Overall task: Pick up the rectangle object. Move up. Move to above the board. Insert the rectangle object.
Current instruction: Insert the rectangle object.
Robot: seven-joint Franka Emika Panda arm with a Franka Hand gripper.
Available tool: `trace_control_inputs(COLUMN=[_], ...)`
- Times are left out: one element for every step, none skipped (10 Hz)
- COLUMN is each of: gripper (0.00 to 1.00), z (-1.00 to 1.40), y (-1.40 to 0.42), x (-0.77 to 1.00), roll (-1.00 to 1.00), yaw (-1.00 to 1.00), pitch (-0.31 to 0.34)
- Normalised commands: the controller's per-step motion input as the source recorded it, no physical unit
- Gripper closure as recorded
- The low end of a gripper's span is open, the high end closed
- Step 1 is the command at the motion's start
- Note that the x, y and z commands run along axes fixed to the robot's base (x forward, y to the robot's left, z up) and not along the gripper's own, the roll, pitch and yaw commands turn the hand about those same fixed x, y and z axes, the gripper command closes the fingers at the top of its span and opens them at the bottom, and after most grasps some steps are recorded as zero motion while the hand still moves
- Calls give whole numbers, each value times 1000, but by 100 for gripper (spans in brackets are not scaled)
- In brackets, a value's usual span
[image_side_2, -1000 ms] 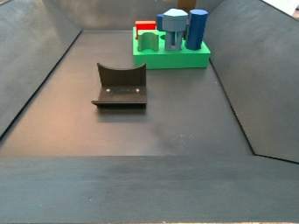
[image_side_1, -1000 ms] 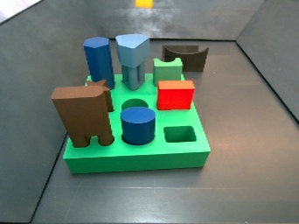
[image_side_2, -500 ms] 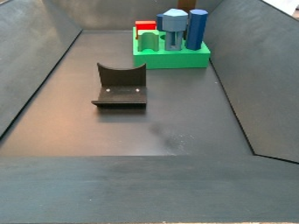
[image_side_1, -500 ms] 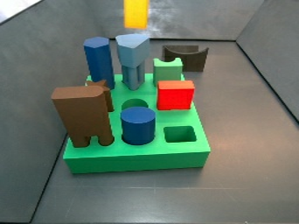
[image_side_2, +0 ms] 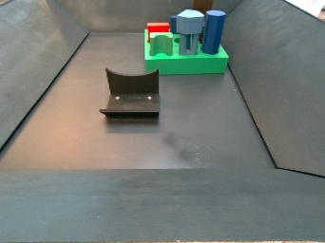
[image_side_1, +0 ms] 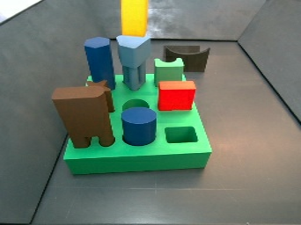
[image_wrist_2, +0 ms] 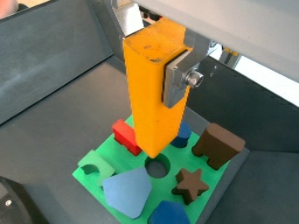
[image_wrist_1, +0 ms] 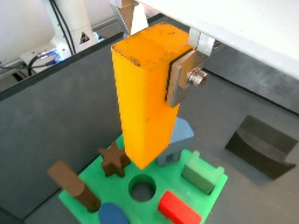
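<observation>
My gripper (image_wrist_1: 149, 66) is shut on the rectangle object (image_wrist_1: 146, 96), a tall orange-yellow block, and holds it upright high above the board (image_wrist_1: 173, 181). It shows the same way in the second wrist view: gripper (image_wrist_2: 152, 66), block (image_wrist_2: 152, 92), green board (image_wrist_2: 96, 162) below. One silver finger plate (image_wrist_1: 181, 77) presses the block's side. In a side view only the block's lower part (image_side_1: 135, 16) shows at the top edge, above the far side of the board (image_side_1: 141, 160). A small rectangular hole (image_side_1: 180, 134) is open near the board's front corner. In a side view the board (image_side_2: 191, 65) stands far back.
On the board stand a red cube (image_side_1: 177, 95), a brown arch block (image_side_1: 83, 114), a blue cylinder (image_side_1: 139, 126), a blue prism (image_side_1: 99, 60) and a grey-blue prism (image_side_1: 132, 60). The fixture (image_side_1: 186, 56) (image_side_2: 129, 93) stands on the floor beside the board. Grey walls enclose the floor.
The orange-yellow block has come down further into the side view from the top edge. The pieces on the board have not moved.
</observation>
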Motion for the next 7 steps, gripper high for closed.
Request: trace_control_inputs(gripper=[100, 100, 100, 100, 100, 100, 100], z=[-91, -86, -106, -137, -237, -280, -311], y=[-586, -706, -746, -677, -500, -360, -289], x=[371, 597, 546, 511, 366, 0, 0], roll=[0, -16, -11, -31, 0, 0, 0], yaw=[0, 0, 0, -137, -506, -866, -923], pitch=[-19, 0, 0, -3, 0, 0, 0])
